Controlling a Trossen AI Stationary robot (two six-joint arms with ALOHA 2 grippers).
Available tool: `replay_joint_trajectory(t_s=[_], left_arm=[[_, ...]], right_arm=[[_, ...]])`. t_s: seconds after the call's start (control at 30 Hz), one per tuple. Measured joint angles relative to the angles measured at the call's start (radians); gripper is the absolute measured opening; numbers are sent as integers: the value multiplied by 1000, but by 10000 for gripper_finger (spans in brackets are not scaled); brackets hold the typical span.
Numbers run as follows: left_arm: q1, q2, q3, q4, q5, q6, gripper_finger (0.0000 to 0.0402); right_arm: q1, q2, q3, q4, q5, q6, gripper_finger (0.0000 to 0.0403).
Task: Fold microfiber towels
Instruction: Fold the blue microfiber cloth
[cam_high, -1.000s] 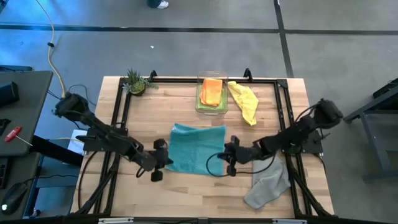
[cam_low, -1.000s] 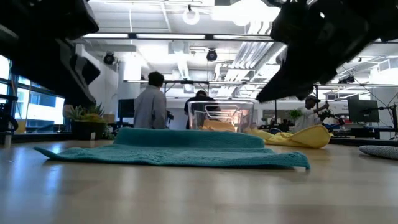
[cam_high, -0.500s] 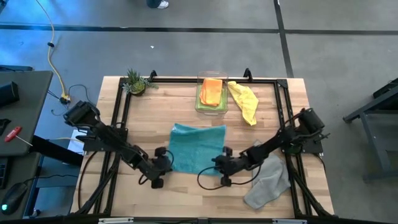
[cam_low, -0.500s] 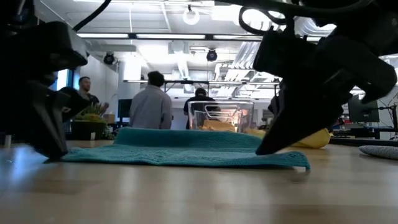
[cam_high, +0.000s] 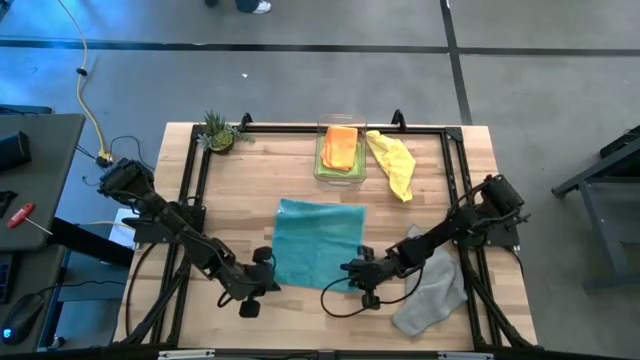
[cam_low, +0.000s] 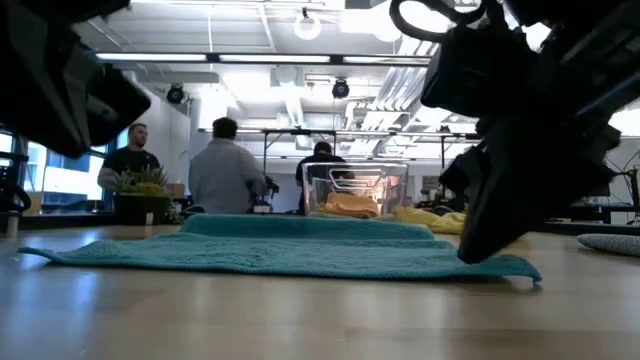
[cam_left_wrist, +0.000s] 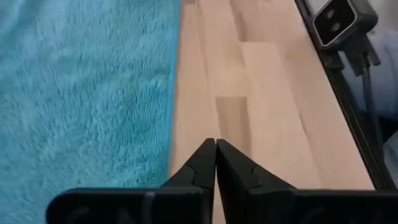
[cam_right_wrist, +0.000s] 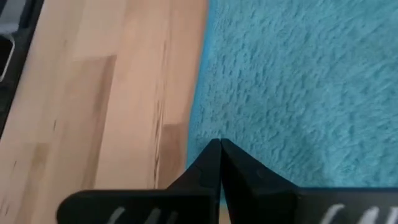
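A teal microfiber towel (cam_high: 318, 243) lies spread flat on the wooden table, its near edge (cam_low: 300, 268) toward the low camera. My left gripper (cam_high: 270, 272) is shut just off the towel's left edge near the near left corner, its tips (cam_left_wrist: 215, 144) over bare wood. My right gripper (cam_high: 348, 270) is shut at the towel's near right corner. An orange towel (cam_high: 340, 146) lies on a lime green one in the clear bin. A yellow towel (cam_high: 392, 165) and a grey towel (cam_high: 432, 292) lie crumpled on the table. My right gripper has its shut fingertips (cam_right_wrist: 219, 144) on the teal towel's top, just inside its right edge (cam_right_wrist: 200, 118) near the near right corner (cam_low: 528, 272). The fingers slant down from the table's right. The towel lies flat under them; whether any cloth is caught between them, I cannot tell.
The clear bin (cam_high: 340, 178) stands at the far middle, a small potted plant (cam_high: 220, 132) at the far left corner. Black frame rails (cam_high: 193, 200) run along both sides of the table. People stand in the room beyond the table (cam_low: 225, 170).
Both grippers have gone toward the table's near edge, the right one also down, staying shut. The teal towel's near edge has been drawn nearer and its two near corners spread outward, while its far edge has stayed. My left gripper has come off the towel's near left corner.
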Motion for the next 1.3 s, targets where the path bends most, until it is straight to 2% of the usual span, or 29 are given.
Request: replay_joint_trajectory(t_s=[0.1, 0.2, 0.37, 0.47, 0.63, 0.83, 0.97, 1.13, 1.3], left_arm=[[-5, -3, 32, -111, -16, 20, 19], [-12, 0, 34, -178, -25, 20, 42], [-31, 40, 34, -183, -25, 45, 89], [-47, 78, 34, -190, -65, 79, 112], [-65, 122, 34, -203, -114, 127, 128], [-80, 156, 39, -246, -169, 121, 114], [-80, 163, 39, -271, -200, 117, 80], [-78, 167, 47, -307, -238, 117, 13], [-73, 168, 89, -343, -213, 100, 4]], right_arm=[[3, -1, 0, 1, 51, 12, 3], [12, -1, 0, 0, 70, 9, 24], [51, -1, 0, 0, 100, 8, 97], [78, -1, 0, -1, 124, 7, 140], [115, -1, 0, -8, 173, -18, 176], [132, -2, 0, -18, 227, -52, 174], [132, -2, 0, -21, 231, -62, 164], [134, -2, 0, -22, 242, -72, 158], [155, -2, 9, -42, 240, -98, 178]])
